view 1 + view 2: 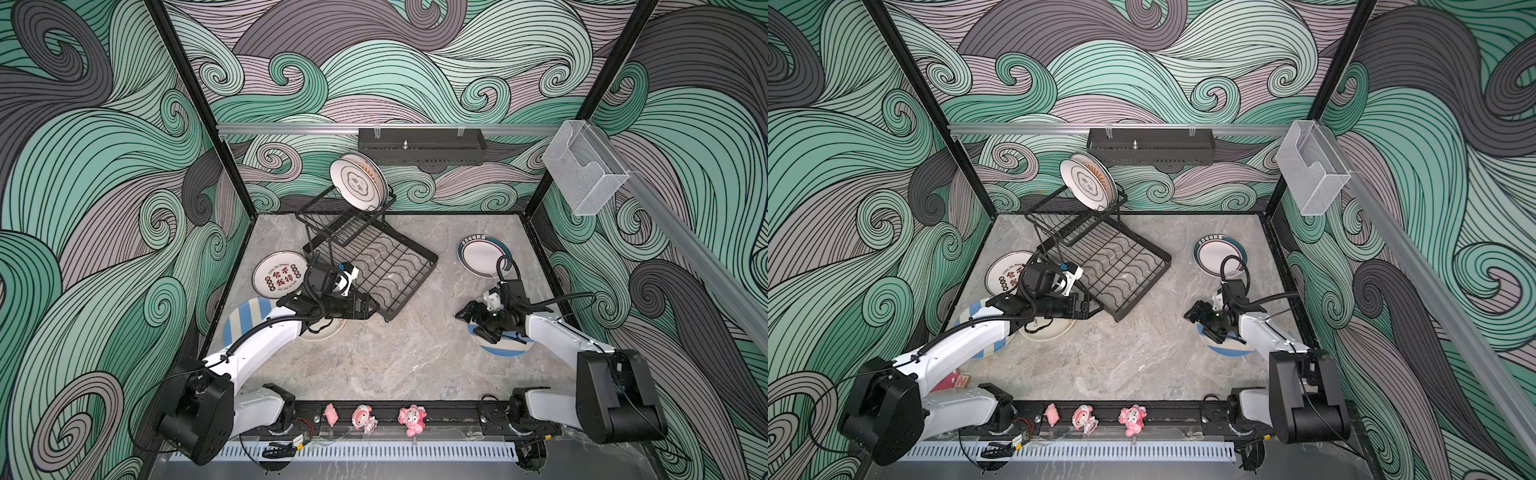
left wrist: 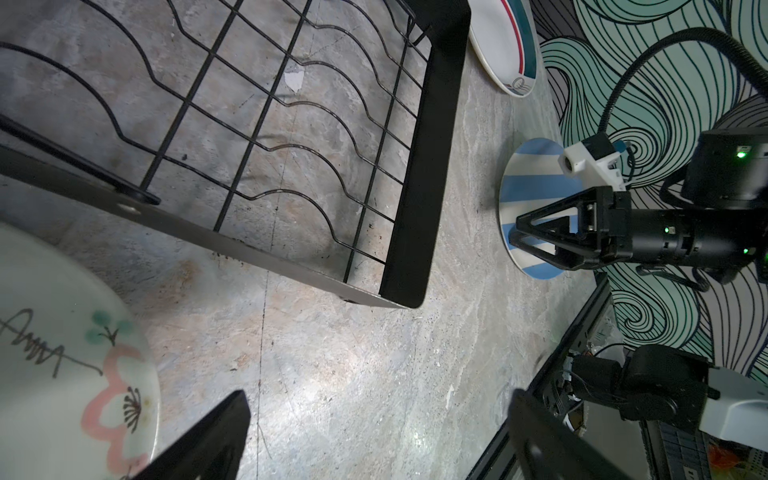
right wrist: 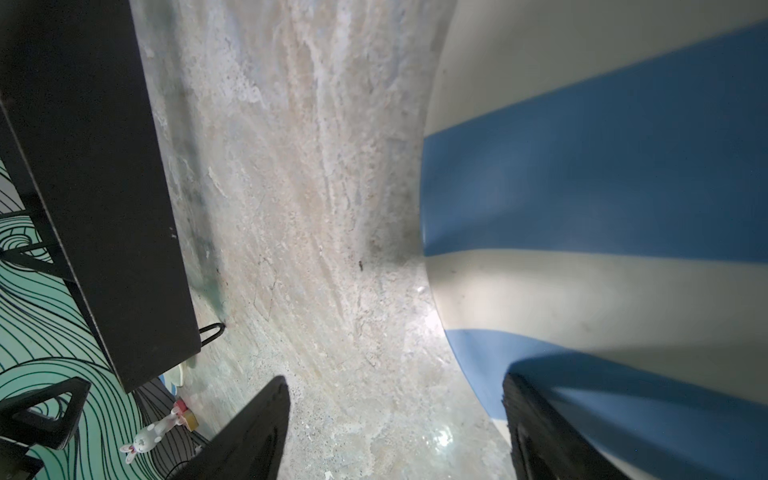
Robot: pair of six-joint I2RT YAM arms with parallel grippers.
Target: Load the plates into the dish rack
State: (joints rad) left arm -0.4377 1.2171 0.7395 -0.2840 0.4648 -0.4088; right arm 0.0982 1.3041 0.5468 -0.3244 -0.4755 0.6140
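The right claw [image 3: 395,380] hangs low over the near edge of a striped plate [image 3: 602,187], jaws spread wide and holding nothing. One finger is over the plate and the other over the bare counter [image 3: 311,208], so the rim lies between them. The plate lies flat at the right front of the counter, well apart from the rack [image 1: 415,286]. Two plates already stand in the rack's upper basket [image 1: 357,183].

The left claw [image 2: 380,399] is also released and empty, beside a cream plate [image 2: 62,332] near the rack's front corner.

The striped plate looks like glazed ceramic: rigid, smooth, fairly weighty, and likely to chip if dropped. Lying flat, it offers only its rim, so the outer finger probably has to get under the lip while the other presses on top. A one-edge hold may let the plate swing or slide once it is lifted, so a firm pinch deep on the rim seems wise.
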